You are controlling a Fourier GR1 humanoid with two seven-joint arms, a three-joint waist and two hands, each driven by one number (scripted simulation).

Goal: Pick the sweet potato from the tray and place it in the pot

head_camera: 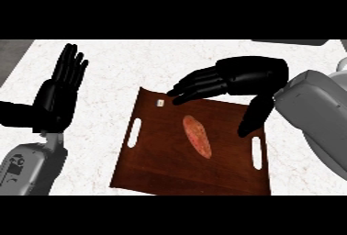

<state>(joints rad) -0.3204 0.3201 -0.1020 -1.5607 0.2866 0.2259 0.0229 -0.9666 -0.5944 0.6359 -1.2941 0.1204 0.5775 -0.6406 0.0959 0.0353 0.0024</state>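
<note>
We see sweet potato (197, 136): elongated, reddish-orange, mottled skin, tapered ends, lying diagonally near middle of dark brown tray (163, 156). Tray has slot handles at left and right edges, rests on white marbled surface (136, 59). Our right hand (247, 75) hovers above tray's far edge, fingers together and relaxed toward left, thumb hanging down over tray's right side; holds nothing, apart from potato. Our left hand (58, 94) at left, flat, fingers up, resting.
</note>
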